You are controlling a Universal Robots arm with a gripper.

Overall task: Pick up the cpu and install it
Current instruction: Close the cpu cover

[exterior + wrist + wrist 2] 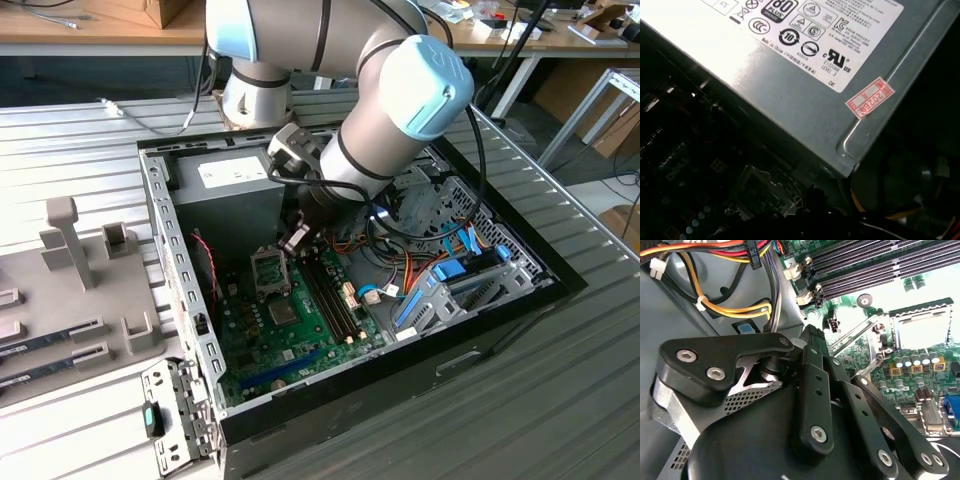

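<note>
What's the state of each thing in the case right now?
socket: frame open, lever raised
memory slots: empty
case: on its side, panel off
gripper: inside the case, by the socket
cpu: can't tell whether it's in the socket

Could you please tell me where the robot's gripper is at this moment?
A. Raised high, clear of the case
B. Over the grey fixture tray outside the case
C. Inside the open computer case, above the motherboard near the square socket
C: in the exterior view the gripper reaches down inside the open computer case, just above the green motherboard beside the square socket.
</note>
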